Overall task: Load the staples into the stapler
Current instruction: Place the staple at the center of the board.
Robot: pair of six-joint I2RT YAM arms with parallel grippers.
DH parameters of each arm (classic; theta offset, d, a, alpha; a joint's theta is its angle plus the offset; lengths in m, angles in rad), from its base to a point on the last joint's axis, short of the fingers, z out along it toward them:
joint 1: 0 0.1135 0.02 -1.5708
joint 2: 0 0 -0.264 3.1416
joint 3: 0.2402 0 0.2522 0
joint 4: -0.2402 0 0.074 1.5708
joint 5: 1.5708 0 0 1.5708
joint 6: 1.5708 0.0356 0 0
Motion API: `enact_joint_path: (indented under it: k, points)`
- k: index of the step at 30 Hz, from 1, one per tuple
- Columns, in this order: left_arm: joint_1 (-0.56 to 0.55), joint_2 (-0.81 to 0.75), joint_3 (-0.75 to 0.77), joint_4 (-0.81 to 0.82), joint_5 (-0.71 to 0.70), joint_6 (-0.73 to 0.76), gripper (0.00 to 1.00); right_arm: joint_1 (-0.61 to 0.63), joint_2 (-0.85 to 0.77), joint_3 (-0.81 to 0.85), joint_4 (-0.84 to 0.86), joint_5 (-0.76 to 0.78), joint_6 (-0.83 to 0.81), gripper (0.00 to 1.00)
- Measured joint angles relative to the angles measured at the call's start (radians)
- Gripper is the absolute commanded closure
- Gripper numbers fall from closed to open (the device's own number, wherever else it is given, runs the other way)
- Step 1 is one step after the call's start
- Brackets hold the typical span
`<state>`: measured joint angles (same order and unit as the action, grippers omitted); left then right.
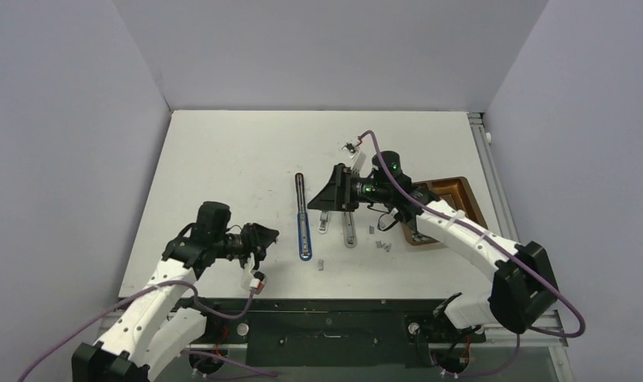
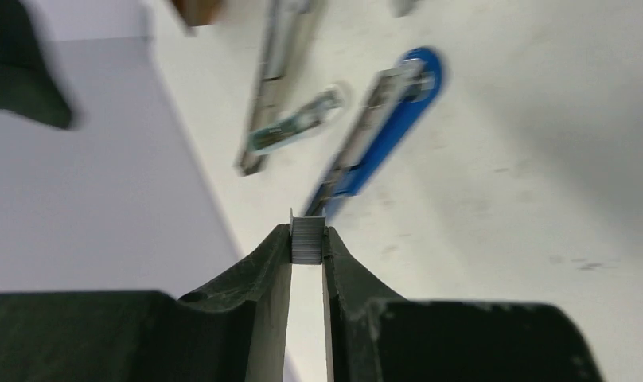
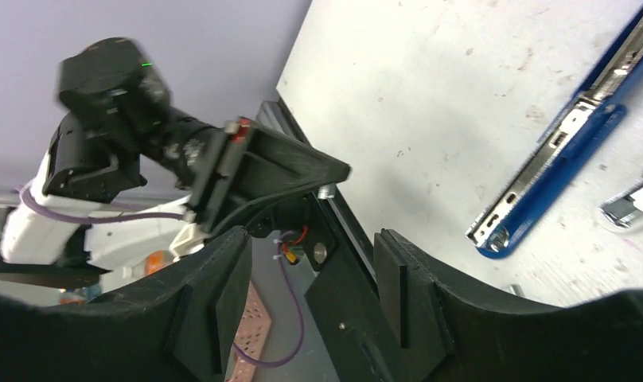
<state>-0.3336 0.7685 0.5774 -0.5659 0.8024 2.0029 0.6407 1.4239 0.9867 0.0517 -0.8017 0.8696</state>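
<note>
text: none legible | blue stapler [image 1: 304, 231]: no brand or label readable | numbers, signs: none readable

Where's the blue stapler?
Top view: the blue stapler lies opened flat near the middle of the table, between the left hand, which pinches a staple strip, and a silver stapler to its right.

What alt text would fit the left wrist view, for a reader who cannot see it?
The left gripper is shut on a small grey strip of staples, over a white table. Behind it, blurred, lie an opened blue stapler and silvery metal parts.
</note>
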Motion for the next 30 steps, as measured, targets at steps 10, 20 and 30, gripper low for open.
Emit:
enact_joint_path:
  k: [10,20,30]
  points:
    - [-0.11,0.396,0.043,-0.281,-0.239,0.063,0.92,-0.019,-0.194,-0.037,-0.2,0.146,-0.103,0.44]
    - [-0.212,0.628,0.159,-0.246,-0.508,0.073,0.88,-0.045,-0.221,-0.064,-0.243,0.17,-0.11,0.44]
    - [-0.291,0.68,0.172,-0.223,-0.661,0.075,0.73,-0.083,-0.222,-0.094,-0.239,0.158,-0.11,0.44]
